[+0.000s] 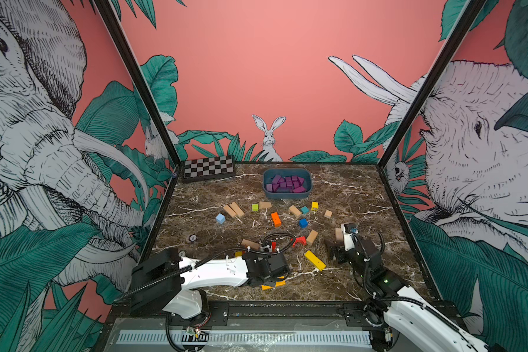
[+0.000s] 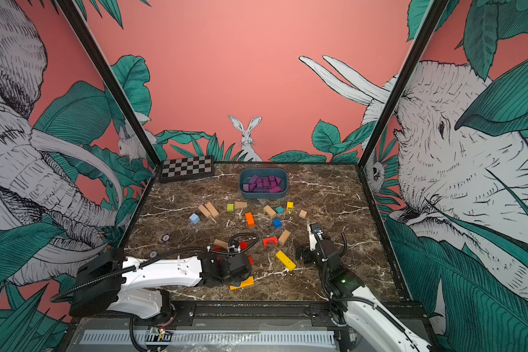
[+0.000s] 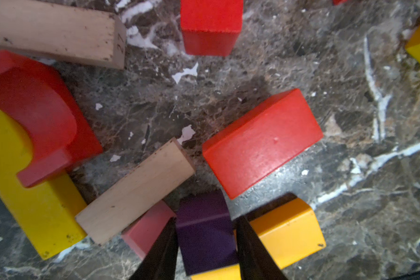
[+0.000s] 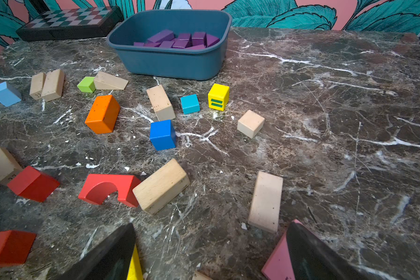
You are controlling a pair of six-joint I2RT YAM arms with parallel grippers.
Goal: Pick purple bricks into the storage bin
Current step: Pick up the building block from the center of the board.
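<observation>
Closing in on the near edge of the worktop, the left pincer has its two dark fingers pressed against opposite sides of a purple brick, gripping it where it sits among its neighbours: a pink block touching one side, an orange-yellow block just beside the other, a plain wooden bar and a red block close ahead. (In both top views the arm's wrist hides that brick.) Over at the far side, well apart, the storage bin holds a heap of purple bricks. The right pincer hangs low over bare marble, fingers spread wide, nothing between them, a pink wedge beside one finger.
</observation>
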